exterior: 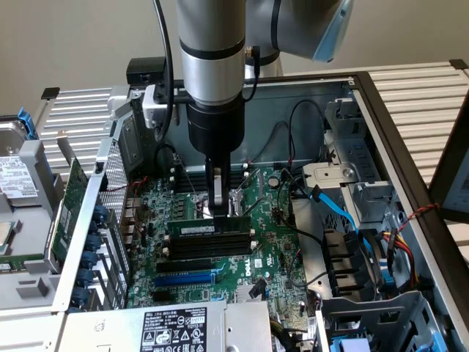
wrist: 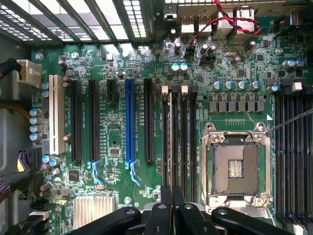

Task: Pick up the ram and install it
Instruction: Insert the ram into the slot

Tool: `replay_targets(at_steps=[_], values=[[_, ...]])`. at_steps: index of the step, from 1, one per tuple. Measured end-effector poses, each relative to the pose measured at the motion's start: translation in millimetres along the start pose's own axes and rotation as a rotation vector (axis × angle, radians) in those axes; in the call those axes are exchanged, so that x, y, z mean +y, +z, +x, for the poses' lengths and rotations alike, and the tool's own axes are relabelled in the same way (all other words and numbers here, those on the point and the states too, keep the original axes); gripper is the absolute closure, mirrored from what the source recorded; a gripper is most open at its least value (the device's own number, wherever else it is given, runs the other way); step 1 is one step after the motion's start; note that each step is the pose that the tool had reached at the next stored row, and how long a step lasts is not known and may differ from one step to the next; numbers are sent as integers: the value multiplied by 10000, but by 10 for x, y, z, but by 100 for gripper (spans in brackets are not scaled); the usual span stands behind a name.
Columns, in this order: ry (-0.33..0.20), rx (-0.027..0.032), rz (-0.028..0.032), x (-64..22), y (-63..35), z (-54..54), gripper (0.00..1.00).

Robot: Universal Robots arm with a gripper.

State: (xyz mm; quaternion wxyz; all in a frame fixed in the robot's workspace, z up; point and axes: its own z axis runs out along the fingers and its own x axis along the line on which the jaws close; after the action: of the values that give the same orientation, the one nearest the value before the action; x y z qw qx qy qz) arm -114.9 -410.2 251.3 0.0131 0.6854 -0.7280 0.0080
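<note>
The ram [exterior: 198, 229], a narrow green stick with a white label, is held on edge between my gripper's fingers, above the memory slots on the motherboard [exterior: 275, 249]. My gripper [exterior: 218, 213] hangs straight down over the ram's right half, fingers shut on it, tips at its top edge. In the wrist view the shut fingers [wrist: 166, 198] point at the row of black memory slots [wrist: 179, 137], with the empty CPU socket [wrist: 234, 166] beside them.
The board lies in an open computer case [exterior: 381, 125]. A power supply [exterior: 176, 326] sits at the front, and a green expansion card [exterior: 69, 213] stands at the exterior view's left. Blue and black cables [exterior: 344, 220] and drive bays crowd the right. Black and blue expansion slots [wrist: 129, 122] run beside the memory slots.
</note>
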Motion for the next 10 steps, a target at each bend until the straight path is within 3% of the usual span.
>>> replay_targets(at_steps=[5, 10], values=[[-1, -11, -3, -1, 28, 6, 88], [-1, -89, -12, -3, 37, 41, 88]])
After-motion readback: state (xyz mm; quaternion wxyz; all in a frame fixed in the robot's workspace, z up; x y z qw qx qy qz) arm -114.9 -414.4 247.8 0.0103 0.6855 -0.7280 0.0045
